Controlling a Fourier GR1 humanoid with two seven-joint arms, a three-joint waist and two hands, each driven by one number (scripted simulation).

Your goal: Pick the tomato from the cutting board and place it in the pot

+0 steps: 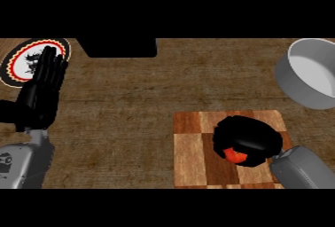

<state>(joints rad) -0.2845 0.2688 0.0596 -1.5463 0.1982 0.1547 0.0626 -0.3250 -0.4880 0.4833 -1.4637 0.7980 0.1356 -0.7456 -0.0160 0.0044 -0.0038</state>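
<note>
A checkered wooden cutting board [193,150] lies at the lower right of the counter. My right hand [247,138] is curled over the red tomato [233,155] on the board, and only a small red patch shows under the fingers. The grey metal pot [313,73] stands at the far right, beyond the board, with nothing visible inside. At the left my left hand [40,91] rests open with its fingers straight and pointing away from me.
A round plate [20,55] with a black, white and red pattern sits at the far left, partly under the left hand's fingertips. A dark rectangular block [121,46] lies at the counter's back edge.
</note>
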